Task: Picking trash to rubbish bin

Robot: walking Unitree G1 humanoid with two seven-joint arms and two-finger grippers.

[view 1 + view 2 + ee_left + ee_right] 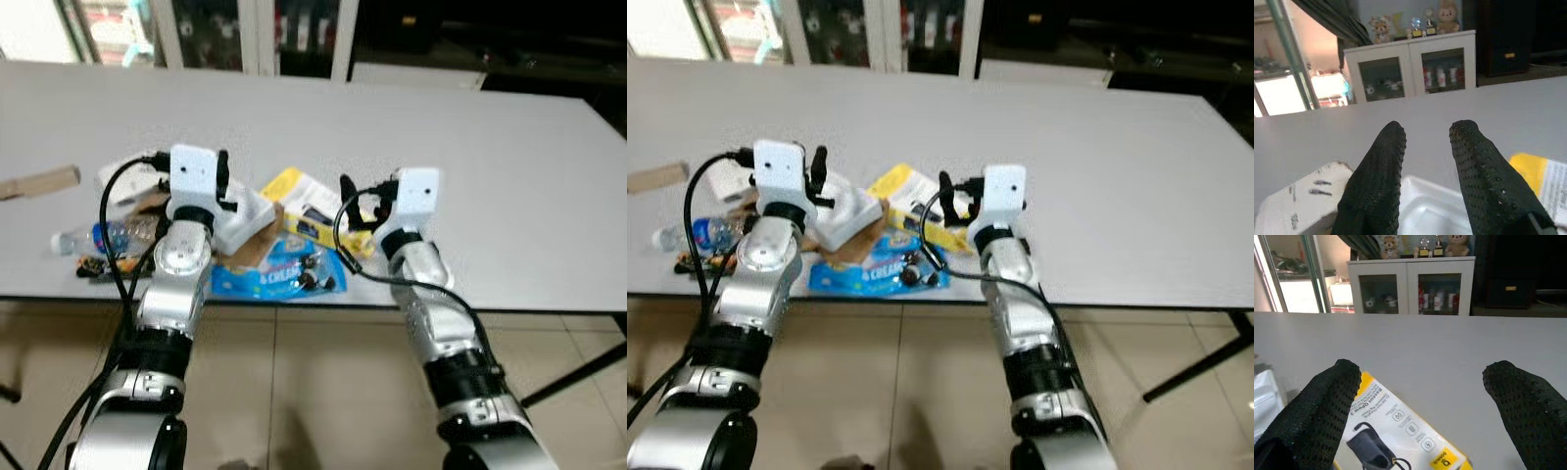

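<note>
Trash lies heaped at the near edge of the white worktop [490, 147], between and just ahead of the two arms. Nearest the robot is a blue snack wrapper [279, 274], at about 6 o'clock in the heap and close to the edge. Off at 9 o'clock lies a clear plastic bottle [103, 238] on its side, its long axis running across the robot's front.

The right hand [1425, 396] hovers low over a yellow-and-white package [304, 211], fingers spread wide with nothing between them. In the right wrist view the package sits just ahead and slightly toward one finger, its long axis slanting from far-left to near-right, so the spread fingers would straddle its width if the hand eased forward and down. I judge this arm the better placed for that piece.

The left hand [1425, 166] is raised over a white plastic container [243, 217], fingers held narrow and empty, pointing away toward 12 o'clock. The container lies directly under and just past the fingertips, beside a white carton [1298, 205] with printed marks; a narrow gap may need widening before a grasp.

Both forearms reach forward from below the edge, wrists roughly level.

Farther off, at 10 o'clock, a cardboard piece [39, 182] lies well apart from the heap. No rubbish bin can be made out.
</note>
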